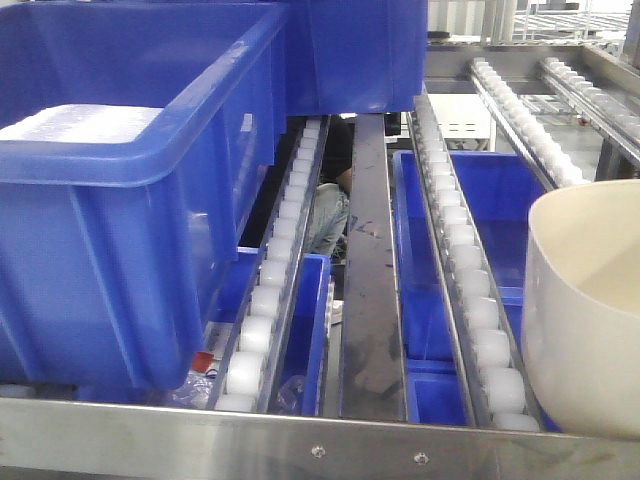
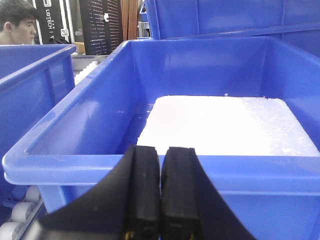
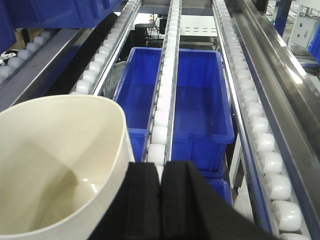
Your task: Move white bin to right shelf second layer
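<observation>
The white bin (image 1: 585,330) is a glossy cream tub at the right edge of the front view, over the roller tracks (image 1: 470,280) just behind the steel front rail (image 1: 300,440). In the right wrist view the bin (image 3: 55,160) fills the lower left. My right gripper (image 3: 160,170) is shut with nothing between its pads. The bin's wall lies against the outer side of its left finger (image 3: 142,195). My left gripper (image 2: 160,152) is shut and empty, close in front of a blue crate's rim (image 2: 200,170).
A large blue crate (image 1: 120,200) holding a white foam slab (image 2: 215,125) sits on the left tracks. Another blue crate stands behind it. More blue crates (image 3: 195,110) lie on the level below. A person (image 2: 17,22) stands at the far left.
</observation>
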Tool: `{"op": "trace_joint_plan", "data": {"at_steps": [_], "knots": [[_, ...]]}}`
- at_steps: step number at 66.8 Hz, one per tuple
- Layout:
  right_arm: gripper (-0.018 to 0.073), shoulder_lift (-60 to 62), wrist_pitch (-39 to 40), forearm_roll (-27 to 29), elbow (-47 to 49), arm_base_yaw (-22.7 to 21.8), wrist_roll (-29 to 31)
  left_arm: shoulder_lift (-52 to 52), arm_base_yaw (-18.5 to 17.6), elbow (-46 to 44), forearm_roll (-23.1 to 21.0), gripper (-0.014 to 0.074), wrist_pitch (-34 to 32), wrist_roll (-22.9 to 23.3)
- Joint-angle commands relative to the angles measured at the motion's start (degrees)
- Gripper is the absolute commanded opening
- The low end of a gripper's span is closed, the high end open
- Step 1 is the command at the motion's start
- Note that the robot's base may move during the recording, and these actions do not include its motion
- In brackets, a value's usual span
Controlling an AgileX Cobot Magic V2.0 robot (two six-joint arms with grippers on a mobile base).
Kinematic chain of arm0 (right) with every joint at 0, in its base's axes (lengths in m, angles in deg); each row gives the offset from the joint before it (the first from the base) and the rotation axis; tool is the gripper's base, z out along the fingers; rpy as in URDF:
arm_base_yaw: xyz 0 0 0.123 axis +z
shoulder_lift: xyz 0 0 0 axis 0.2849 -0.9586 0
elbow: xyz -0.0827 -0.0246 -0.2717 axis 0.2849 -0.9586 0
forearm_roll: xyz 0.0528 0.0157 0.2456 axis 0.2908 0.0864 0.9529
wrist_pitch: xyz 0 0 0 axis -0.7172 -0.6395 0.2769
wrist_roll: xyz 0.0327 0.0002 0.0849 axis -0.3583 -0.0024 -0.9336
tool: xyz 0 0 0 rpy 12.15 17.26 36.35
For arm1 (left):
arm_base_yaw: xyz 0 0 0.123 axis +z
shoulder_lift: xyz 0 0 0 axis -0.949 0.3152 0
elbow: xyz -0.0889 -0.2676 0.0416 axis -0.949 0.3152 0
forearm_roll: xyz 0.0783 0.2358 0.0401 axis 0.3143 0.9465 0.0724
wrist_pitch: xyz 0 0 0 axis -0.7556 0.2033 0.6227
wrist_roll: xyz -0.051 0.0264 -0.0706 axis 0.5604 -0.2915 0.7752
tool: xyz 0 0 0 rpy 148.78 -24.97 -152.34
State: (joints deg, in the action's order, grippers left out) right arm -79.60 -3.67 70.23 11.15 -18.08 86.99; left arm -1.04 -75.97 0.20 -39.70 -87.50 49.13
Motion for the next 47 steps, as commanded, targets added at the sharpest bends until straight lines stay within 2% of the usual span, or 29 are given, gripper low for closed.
{"op": "trace_joint_plan", "data": {"at_steps": [1, 47], "knots": [[0.0057, 1.19, 5.36, -0.3, 0.91, -0.19, 0.12, -0.92, -0.22, 2.11, -0.16, 0.0085, -4.54, 0.09], [0.0057, 1.19, 5.36, -0.3, 0.91, -0.19, 0.12, -0.92, -0.22, 2.11, -0.16, 0.0085, -4.54, 0.09]]}}
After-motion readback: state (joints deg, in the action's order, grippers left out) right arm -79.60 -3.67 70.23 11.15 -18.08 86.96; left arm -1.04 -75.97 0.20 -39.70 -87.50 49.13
